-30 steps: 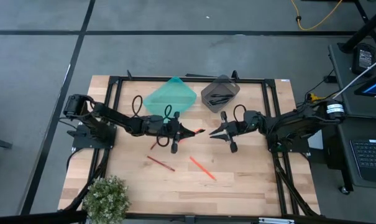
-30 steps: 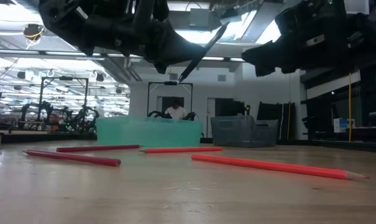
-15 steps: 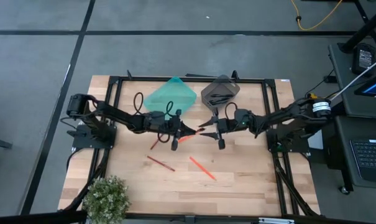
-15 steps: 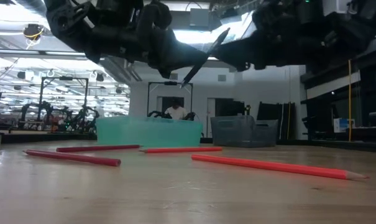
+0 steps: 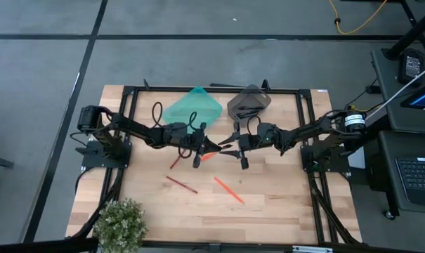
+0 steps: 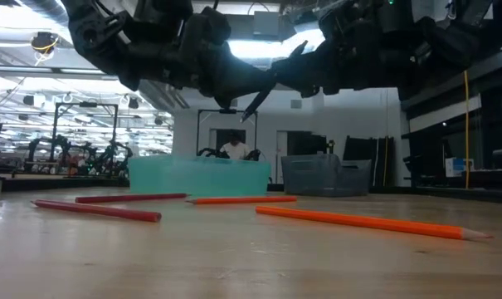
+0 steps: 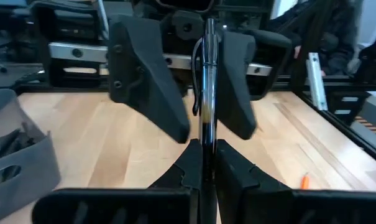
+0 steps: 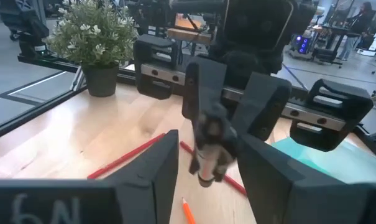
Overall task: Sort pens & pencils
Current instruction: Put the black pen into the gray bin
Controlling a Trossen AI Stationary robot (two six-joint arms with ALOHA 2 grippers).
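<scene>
Pen [image 7: 206,93] clamped in left gripper [image 5: 211,149] fingers, right gripper [image 5: 226,149] fingers spread around it, pencils [image 5: 228,190] below.

A teal bin [image 5: 192,109] and a grey bin [image 5: 249,104] sit side by side at the far edge of my wooden bench [image 5: 282,204]; a potted plant [image 5: 119,223] stands on its near left corner.

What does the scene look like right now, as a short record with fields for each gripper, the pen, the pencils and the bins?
left gripper: shut on a black pen, held above mid-table
right gripper: open, its fingers either side of the pen's far end
pencils: four lying on the wooden table, red and orange
teal bin: at the table's back
grey bin: beside the teal bin, dark sticks inside
</scene>
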